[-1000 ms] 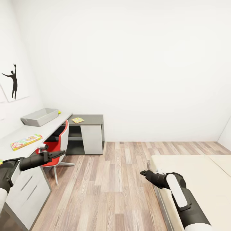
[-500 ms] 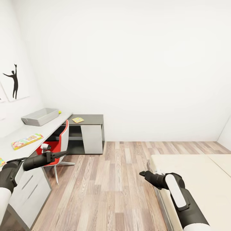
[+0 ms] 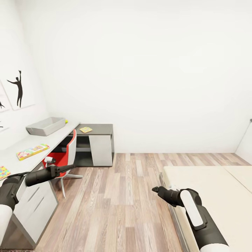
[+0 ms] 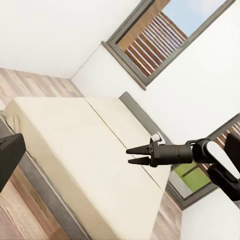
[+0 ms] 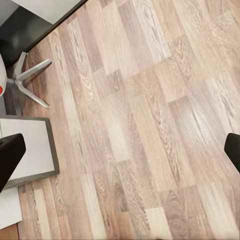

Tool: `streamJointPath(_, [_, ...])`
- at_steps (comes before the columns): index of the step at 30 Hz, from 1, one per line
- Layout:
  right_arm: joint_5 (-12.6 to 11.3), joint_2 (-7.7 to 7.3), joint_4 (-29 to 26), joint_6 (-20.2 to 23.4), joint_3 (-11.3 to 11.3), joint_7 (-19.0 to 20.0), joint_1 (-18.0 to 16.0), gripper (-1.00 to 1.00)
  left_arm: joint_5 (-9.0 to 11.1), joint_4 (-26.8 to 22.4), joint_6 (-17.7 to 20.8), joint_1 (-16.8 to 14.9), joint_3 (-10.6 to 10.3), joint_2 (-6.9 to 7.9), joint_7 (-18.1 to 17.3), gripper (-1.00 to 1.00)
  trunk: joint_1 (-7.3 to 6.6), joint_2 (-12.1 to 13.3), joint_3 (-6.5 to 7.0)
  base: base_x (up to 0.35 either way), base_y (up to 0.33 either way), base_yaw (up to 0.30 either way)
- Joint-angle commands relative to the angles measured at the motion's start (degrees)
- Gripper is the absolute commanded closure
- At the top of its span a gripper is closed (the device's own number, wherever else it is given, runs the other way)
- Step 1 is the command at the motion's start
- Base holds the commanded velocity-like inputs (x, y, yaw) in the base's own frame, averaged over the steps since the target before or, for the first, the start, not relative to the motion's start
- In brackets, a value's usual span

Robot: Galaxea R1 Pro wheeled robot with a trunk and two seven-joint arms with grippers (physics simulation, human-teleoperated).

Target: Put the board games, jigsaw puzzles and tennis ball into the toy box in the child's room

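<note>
**Asker:** Why are both arms hanging over bare floor?

**Me:** I judge I am between places and not working yet. I carry my left gripper [image 3: 71, 166] low at about 8 o'clock in my head view, beside the red-and-white swivel chair [image 3: 65, 154]. My right gripper [image 3: 155, 189] sits at about 5 o'clock, just off the corner of the bed [image 3: 210, 182]. Tucked in like this, they are less likely to clip furniture as I roll.

**Asker:** Is either one carrying a toy?

**Me:** Not the right. Its fingers [image 5: 10, 155] stand wide apart in its wrist view, with only the wood-plank floor [image 5: 130, 125] between them. I cannot tell how the left is set, because the fingers read as one dark spike.

**Asker:** Where does everything go?

**Me:** Into the toy box [image 3: 45, 126], at 9 o'clock on the far end of the table [image 3: 52, 138], against the wall. The tennis ball [image 3: 66, 121] lies just beside its far corner. A long colourful flat toy [image 3: 33, 151] lies nearer me on the same top. A jigsaw puzzle [image 3: 3, 172] is at 9 o'clock, and a small yellow flat toy [image 3: 85, 130] lies on the dark lower section. I cannot tell box from board for those two.

**Asker:** And the bed?

**Me:** The part of the mattress I see is plain beige, so I would have to look further along it.
</note>
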Motion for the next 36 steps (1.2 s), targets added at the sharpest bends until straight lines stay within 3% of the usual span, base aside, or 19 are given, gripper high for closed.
streamJointPath(1, [-0.60,0.03,-0.05,0.18,-0.08,-0.53,-0.05,-1.00,-0.02,-0.01,0.61,-0.04,0.01,0.01,-0.22,-1.00,0.02,-0.12,-0.12,-0.138,0.000,0.000])
streamJointPath(36, [-0.59,0.03,0.63,0.18,-0.08,-0.53,-0.05,-1.00,-0.02,-0.03,0.61,-0.04,0.02,0.01,-0.19,-1.00,0.02,-0.12,-0.12,-0.085,-0.046,0.000])
